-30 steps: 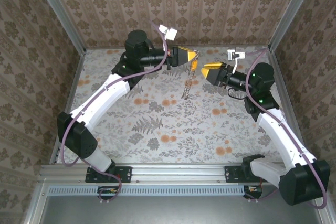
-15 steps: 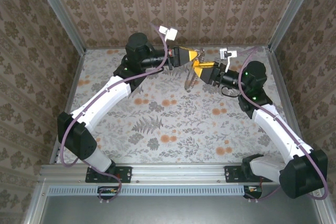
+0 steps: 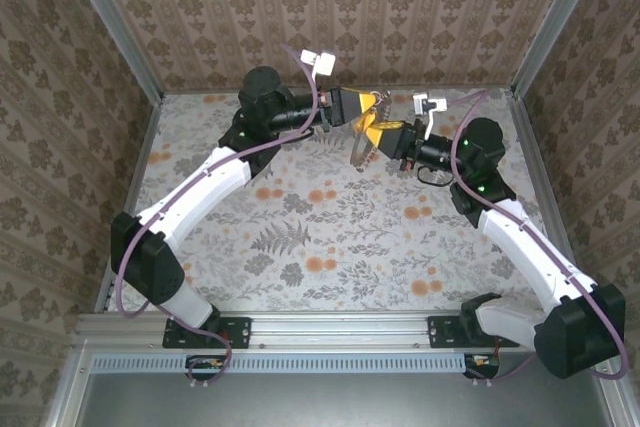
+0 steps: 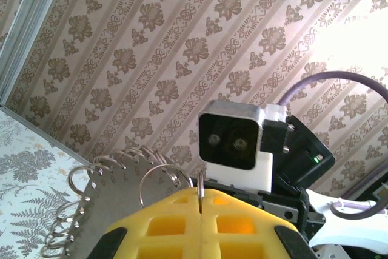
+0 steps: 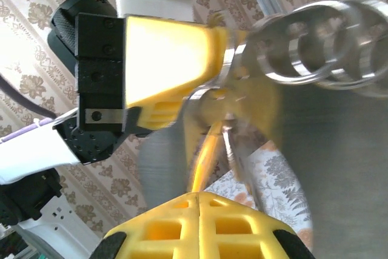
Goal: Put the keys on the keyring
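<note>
1. Up beside the gray metal plate [image 3: 357,155] that hangs over the flowery table [image 3: 300,237], we see both grippers meet.
2. We see the left gripper [image 3: 372,107] just past the plate's top end. In its own wrist view its yellow fingers [image 4: 157,225] are pressed together with no gap.
3. They pinch the keyring [image 4: 170,166], a thin silver loop. The loop stands in front of the plate [image 4: 103,210], next to the small rings [image 4: 79,177] along the plate's edge.
4. We see the right gripper [image 3: 372,132] touching the plate's top end from the other side. Its fingers [image 5: 242,235] are pressed together too.
5. A thin orange-yellow strip with a silvery bit sticks out from between them. We take it for the key [image 5: 205,159], but it is blurry.
6. The key's tip is just beside the plate [image 5: 339,150] and right under the left gripper [image 5: 182,65]. We cannot tell if the key touches the keyring.
</note>
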`<state>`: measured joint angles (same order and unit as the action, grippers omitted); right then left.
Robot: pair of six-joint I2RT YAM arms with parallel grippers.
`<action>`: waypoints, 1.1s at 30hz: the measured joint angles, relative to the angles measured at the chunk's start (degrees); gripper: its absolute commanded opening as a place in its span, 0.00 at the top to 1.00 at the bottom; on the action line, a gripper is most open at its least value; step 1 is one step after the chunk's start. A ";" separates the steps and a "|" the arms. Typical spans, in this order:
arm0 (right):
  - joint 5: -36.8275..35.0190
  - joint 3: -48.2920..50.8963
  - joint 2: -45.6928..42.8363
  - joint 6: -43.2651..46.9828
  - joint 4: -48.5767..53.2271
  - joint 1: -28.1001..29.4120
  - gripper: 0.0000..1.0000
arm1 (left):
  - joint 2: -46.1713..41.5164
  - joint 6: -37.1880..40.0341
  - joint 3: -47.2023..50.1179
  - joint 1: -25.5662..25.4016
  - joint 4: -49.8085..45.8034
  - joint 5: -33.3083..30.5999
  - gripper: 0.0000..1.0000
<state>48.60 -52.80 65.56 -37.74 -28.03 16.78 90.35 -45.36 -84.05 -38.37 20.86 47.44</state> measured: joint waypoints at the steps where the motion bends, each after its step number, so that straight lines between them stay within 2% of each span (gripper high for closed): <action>1: 0.00 -0.04 0.13 0.00 -0.09 0.50 1.00 | 0.00 -0.59 0.50 -0.15 0.79 -0.42 1.00; 3: 0.00 -0.22 0.55 0.00 -0.02 1.01 0.98 | 0.00 -1.64 1.42 -0.24 2.21 -1.20 1.00; 7: -0.50 -0.31 -0.13 1.40 3.56 0.98 0.80 | -0.11 -2.67 2.86 -0.24 3.85 -2.78 1.00; 8: -0.72 -0.31 -0.79 1.95 4.83 0.72 0.79 | -0.17 -2.73 3.13 -0.24 4.22 -3.15 1.00; 11: -1.55 -0.26 -4.22 3.06 8.15 -0.66 0.76 | -0.63 -3.17 4.17 -0.24 5.05 -4.35 1.00; 17: -6.12 -0.44 -11.41 1.31 9.60 -2.16 0.57 | -1.81 -5.09 6.38 -0.24 8.09 -6.71 1.00; 23: -11.41 -0.79 -7.61 -7.65 3.87 -2.16 0.58 | -1.97 -6.97 8.37 -0.24 11.32 -7.87 1.00; 28: -12.41 -1.64 -2.60 -14.82 -1.01 -2.16 0.62 | -1.97 -7.43 9.20 -0.24 12.96 -7.85 1.00; 33: -12.46 -3.56 -0.90 -18.05 -3.15 -2.10 0.63 | -1.97 -7.78 9.25 -0.24 15.39 -7.54 1.00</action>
<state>36.14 -56.36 64.66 -55.79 -31.18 14.68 88.38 -53.15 -74.81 -38.61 36.25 39.90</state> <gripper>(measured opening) 0.377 0.047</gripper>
